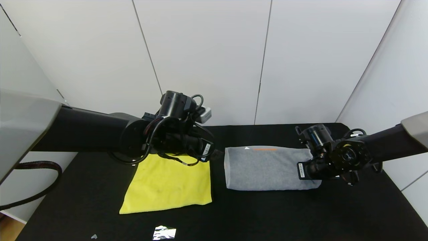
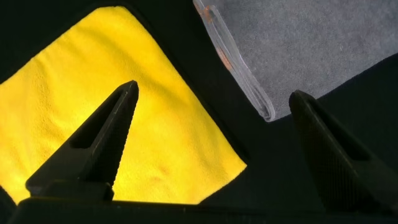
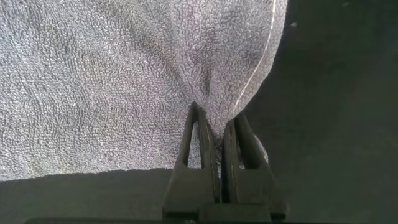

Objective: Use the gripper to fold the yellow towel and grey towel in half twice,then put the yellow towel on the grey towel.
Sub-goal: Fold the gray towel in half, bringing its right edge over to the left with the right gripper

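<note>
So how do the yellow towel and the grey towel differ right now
The yellow towel is bright and smooth-looking; the grey towel is looped terry with an orange band mark. The yellow towel lies flat and untouched under the open left gripper; the grey towel is pinched at its edge by the right gripper, puckering there. The grey towel shows stacked layers at its fold, bulkier than the yellow one. Both rest on the black table.

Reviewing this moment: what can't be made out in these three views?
- Far edge of the bright yellow microfibre towel: head view, hidden by the left arm and open left gripper.
- Right end of the folded grey terry towel: head view, covered by the right wrist; the right gripper pinches fabric there.
- Small shiny scrap at the black table's near edge: too small to identify.
</note>
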